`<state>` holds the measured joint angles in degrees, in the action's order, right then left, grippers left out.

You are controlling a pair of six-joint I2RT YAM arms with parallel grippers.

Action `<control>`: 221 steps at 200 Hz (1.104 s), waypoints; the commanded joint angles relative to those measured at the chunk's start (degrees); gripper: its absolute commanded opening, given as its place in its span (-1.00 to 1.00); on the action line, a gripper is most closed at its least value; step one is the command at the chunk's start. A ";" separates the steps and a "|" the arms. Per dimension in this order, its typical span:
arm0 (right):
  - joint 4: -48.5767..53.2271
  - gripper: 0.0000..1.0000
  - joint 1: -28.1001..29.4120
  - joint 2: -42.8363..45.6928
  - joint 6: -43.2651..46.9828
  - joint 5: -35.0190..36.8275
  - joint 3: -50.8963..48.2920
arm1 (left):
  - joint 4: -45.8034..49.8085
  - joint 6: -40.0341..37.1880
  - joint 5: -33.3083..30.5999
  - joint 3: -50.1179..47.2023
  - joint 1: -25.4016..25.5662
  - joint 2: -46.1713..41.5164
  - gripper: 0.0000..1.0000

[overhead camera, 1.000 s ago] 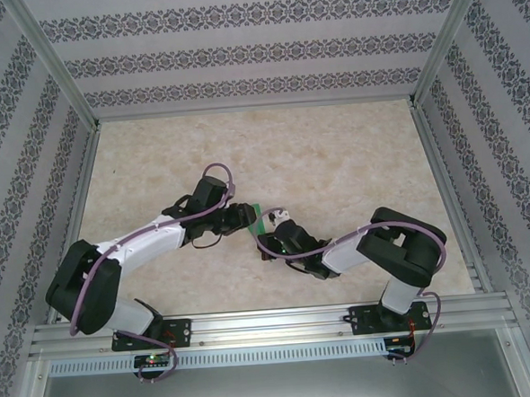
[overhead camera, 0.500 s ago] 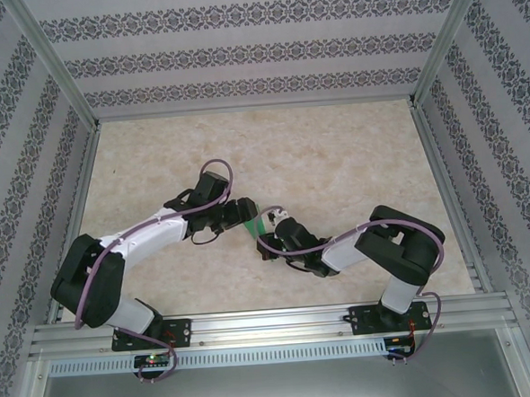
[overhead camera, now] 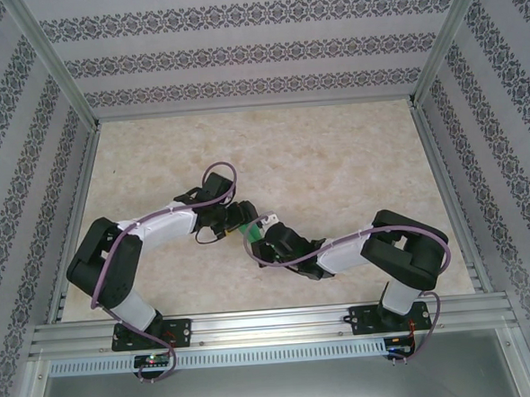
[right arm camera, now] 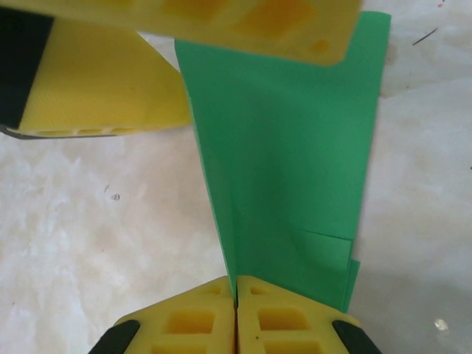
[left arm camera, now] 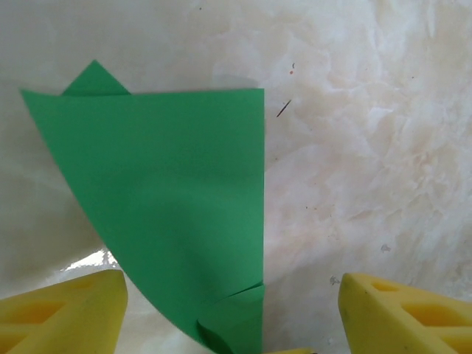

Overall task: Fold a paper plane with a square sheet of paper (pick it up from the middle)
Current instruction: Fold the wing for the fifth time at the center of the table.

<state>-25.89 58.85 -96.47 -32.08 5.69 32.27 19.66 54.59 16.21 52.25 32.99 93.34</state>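
Note:
The green sheet of paper [left arm camera: 177, 177] is folded into a tapering shape with lengthwise creases and stands off the table. My right gripper [right arm camera: 236, 284] is shut on its near folded edge, the paper [right arm camera: 295, 147] rising away from the pads. My left gripper [left arm camera: 228, 280] is open. Its yellow fingers [left arm camera: 59, 310] stand wide on either side of the paper's narrow end without pinching it. In the right wrist view, those left fingers [right arm camera: 96, 81] sit at the paper's far end. From above, the paper [overhead camera: 247, 233] is a small green patch between the left gripper [overhead camera: 240, 215] and the right gripper [overhead camera: 258, 239].
The marble-patterned tabletop [overhead camera: 335, 158] stretches bare behind and to both sides of the grippers. Aluminium frame rails [overhead camera: 272, 319] run along the near edge, and patterned walls [overhead camera: 238, 56] close in the back and sides.
My left gripper has opened wider and come down to the paper. The right gripper, still shut on it, has shifted left and slightly nearer, and the left arm's elbow has drawn in.

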 commanded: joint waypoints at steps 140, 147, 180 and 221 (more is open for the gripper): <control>5.92 0.02 7.77 7.47 15.17 11.93 -0.13 | 2.49 1.27 1.24 1.60 -0.69 1.59 -0.41; 6.19 0.03 8.61 8.22 16.88 12.57 -0.57 | 2.62 1.14 1.23 1.72 -0.74 1.56 -0.49; 10.23 0.05 13.86 8.52 25.91 23.77 -0.87 | 3.10 0.78 0.58 1.85 -0.72 1.30 -0.61; 10.04 -0.08 15.88 4.23 31.56 31.98 2.10 | 3.27 0.62 0.68 1.90 -0.74 1.32 -0.66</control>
<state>-16.45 74.08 -89.78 -6.15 29.04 32.29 21.41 55.94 17.43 52.58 32.99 94.39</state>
